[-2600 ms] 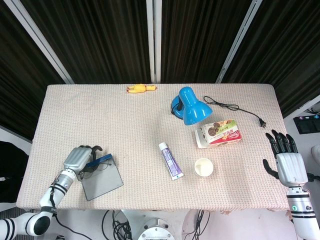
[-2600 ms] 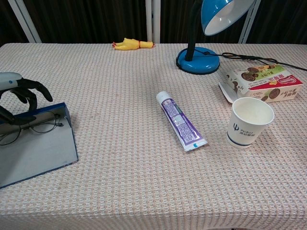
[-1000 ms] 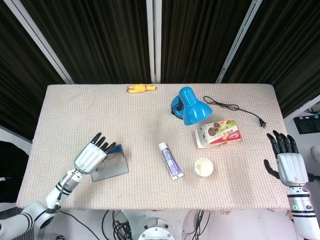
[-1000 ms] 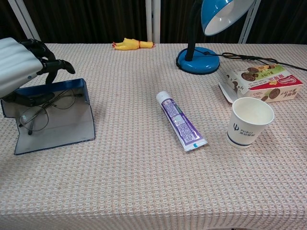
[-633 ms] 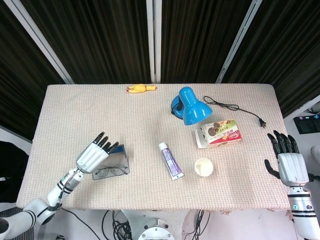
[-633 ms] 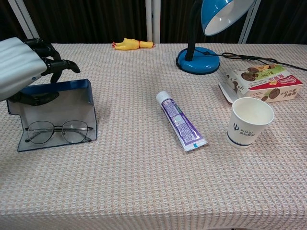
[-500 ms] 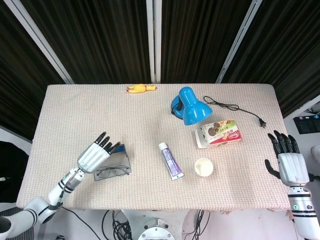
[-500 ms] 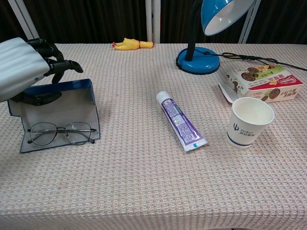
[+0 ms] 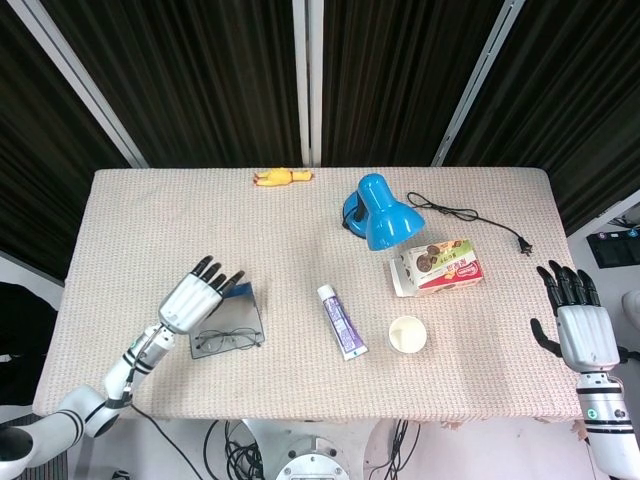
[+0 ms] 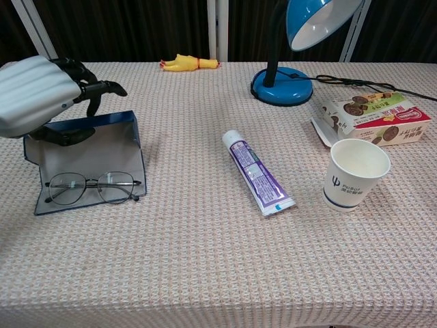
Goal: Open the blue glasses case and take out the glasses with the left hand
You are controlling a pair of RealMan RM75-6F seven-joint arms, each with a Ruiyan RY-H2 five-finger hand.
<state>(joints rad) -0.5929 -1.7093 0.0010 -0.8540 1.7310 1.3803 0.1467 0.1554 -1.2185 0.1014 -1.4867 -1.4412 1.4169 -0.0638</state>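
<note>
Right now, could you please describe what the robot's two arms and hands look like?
Both hands have ribbed silver-grey backs and black fingers: the left hand, the right hand. The left arm is white with black bands at the wrist. The right arm is white too, with a small green mark.

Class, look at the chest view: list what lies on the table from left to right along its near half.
glasses in the open blue glasses case → toothpaste tube → paper cup

A lab: cloth-covered table (image 9: 150, 215) before black curtains (image 9: 200, 70).
</note>
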